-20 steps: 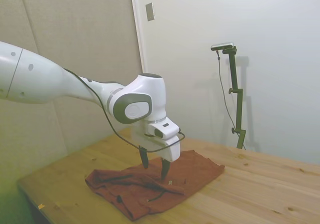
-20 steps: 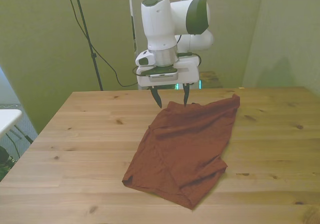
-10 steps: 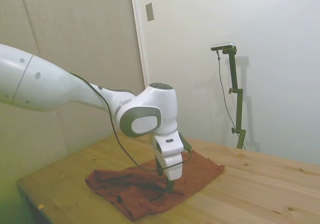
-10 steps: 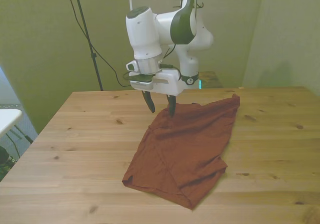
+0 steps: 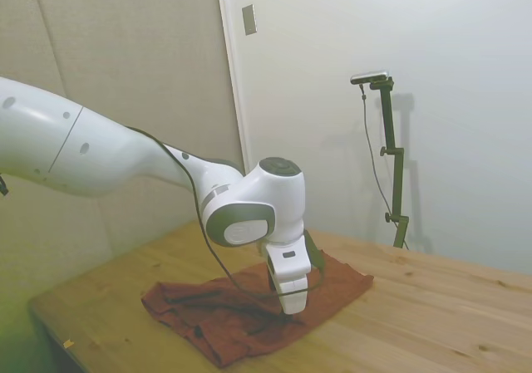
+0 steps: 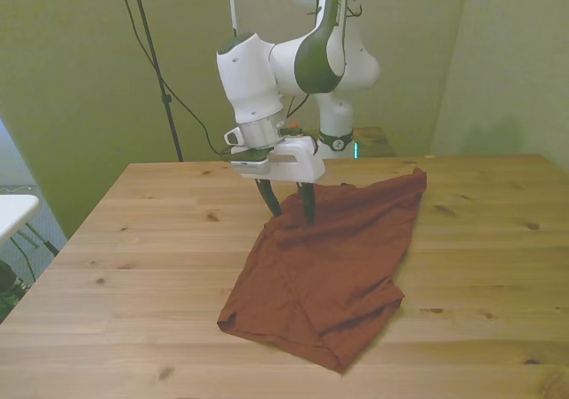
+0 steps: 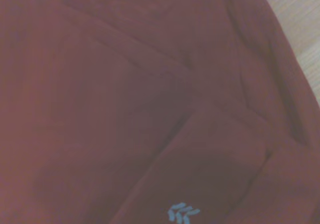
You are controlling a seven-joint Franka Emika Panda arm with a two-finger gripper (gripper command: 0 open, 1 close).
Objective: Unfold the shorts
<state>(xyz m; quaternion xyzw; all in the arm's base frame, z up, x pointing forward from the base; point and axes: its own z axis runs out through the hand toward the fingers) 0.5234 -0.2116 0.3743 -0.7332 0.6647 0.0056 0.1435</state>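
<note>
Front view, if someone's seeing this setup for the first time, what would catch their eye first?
Probably the rust-red shorts, lying folded and rumpled across the middle of the wooden table. Next, the white arm bending down over them, its gripper open with its dark fingertips at the shorts' far edge, toward the front view's left. Up close, the wrist view shows a small pale blue logo printed on the fabric.
</note>
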